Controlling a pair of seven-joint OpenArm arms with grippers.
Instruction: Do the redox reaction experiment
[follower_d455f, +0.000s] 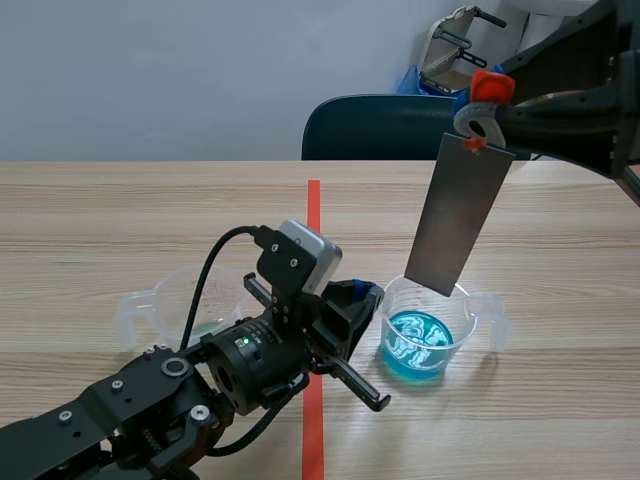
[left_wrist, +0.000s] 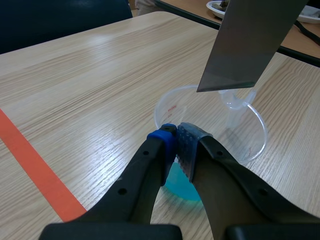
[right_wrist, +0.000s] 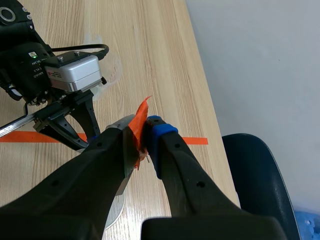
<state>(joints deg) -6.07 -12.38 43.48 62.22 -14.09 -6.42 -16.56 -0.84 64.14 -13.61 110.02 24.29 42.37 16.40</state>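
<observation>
A clear plastic beaker holding blue liquid stands right of the tape line. My left gripper is shut on nothing beside the beaker's rim; in the left wrist view its pads overlap the beaker, with blue liquid showing below them. A grey metal strip hangs from an orange tag, and my raised right gripper is shut on that tag. The strip's lower end hangs just over the beaker's mouth, above the liquid.
A second clear beaker, seemingly empty, stands left of the tape line, partly behind my left arm. An orange-red tape line runs down the table's middle. A dark blue chair stands at the far edge.
</observation>
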